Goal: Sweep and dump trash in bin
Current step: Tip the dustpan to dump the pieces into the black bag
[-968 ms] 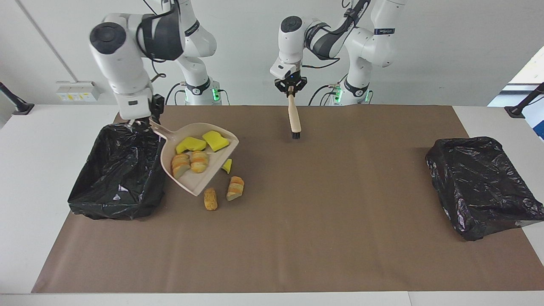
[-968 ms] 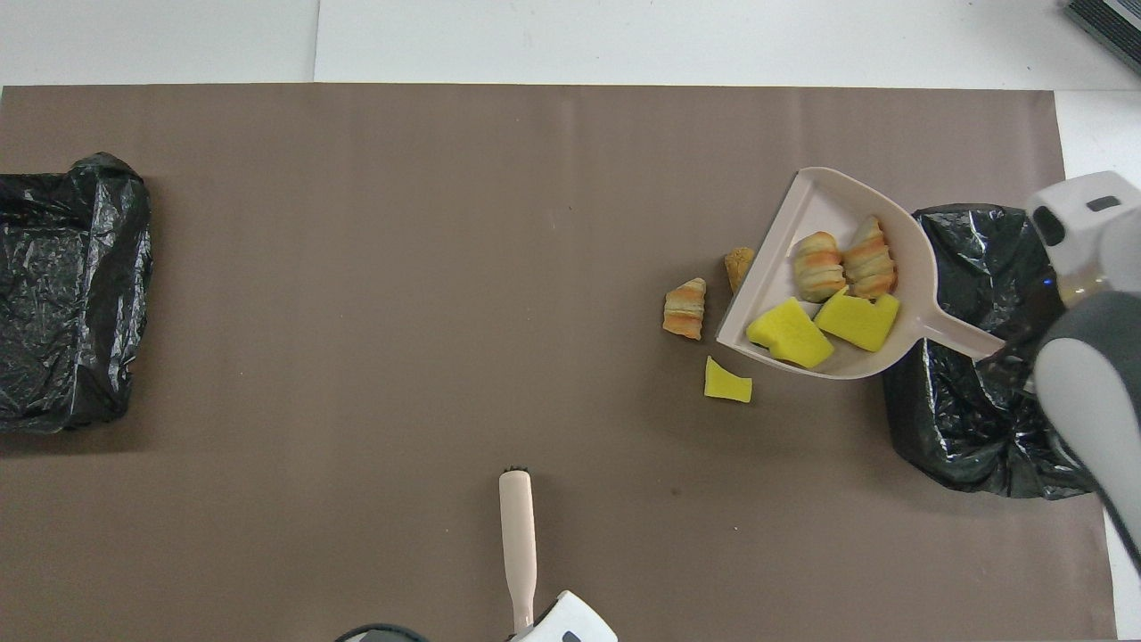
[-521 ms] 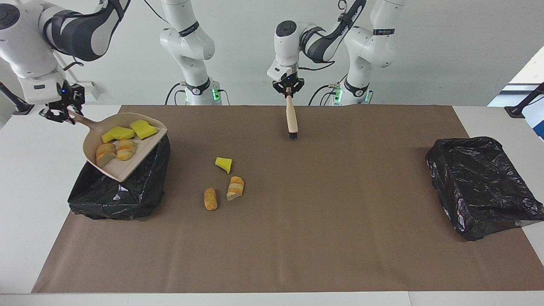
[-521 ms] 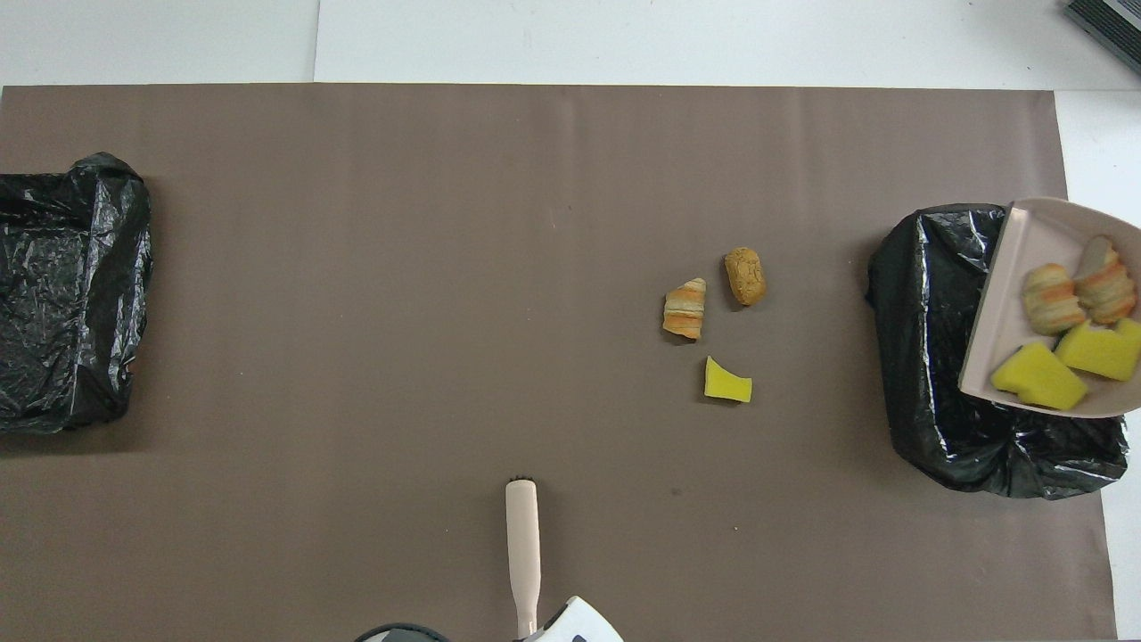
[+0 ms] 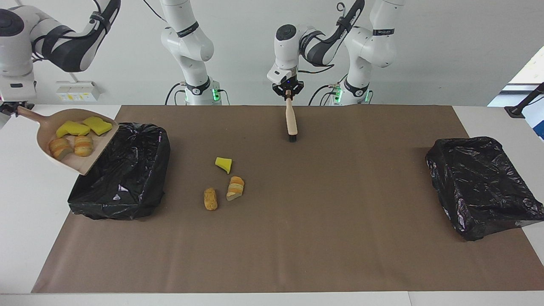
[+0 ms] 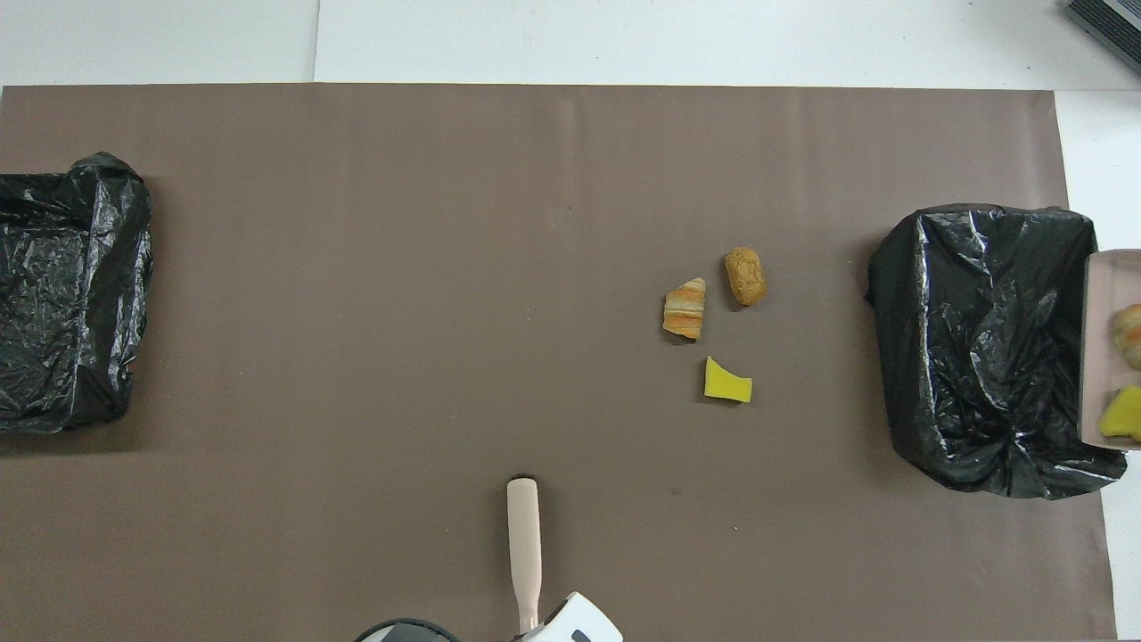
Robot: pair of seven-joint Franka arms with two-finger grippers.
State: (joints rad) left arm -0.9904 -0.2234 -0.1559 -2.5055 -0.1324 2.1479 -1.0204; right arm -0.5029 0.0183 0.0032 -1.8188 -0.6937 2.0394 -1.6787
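Beige dustpan [image 5: 70, 140], upper left of facing view, held up by its handle in right end effector [image 5: 12, 108], which sits at the frame's left edge, clamped on the handle. Pan is tilted, lip over the rim of the black-lined bin [image 5: 123, 170]. In the pan: two yellow sponge wedges [image 5: 85, 126] w/ two orange-striped croissant pieces [image 5: 71, 145] just below them. In overhead view only the pan's edge shows, at the right border.

Three scraps lie on the brown mat [image 5: 297, 238], centre-left of facing view, well apart from both end effectors: small yellow wedge [image 5: 224, 164], striped croissant piece [image 5: 235, 188], brown crumbed nugget [image 5: 210, 199] beside it.

Left end effector [image 5: 288, 90], top centre, closed on the beige-handled brush [image 5: 291, 121], bristles down at the mat. Second black bin [image 5: 482, 187] at right of frame.
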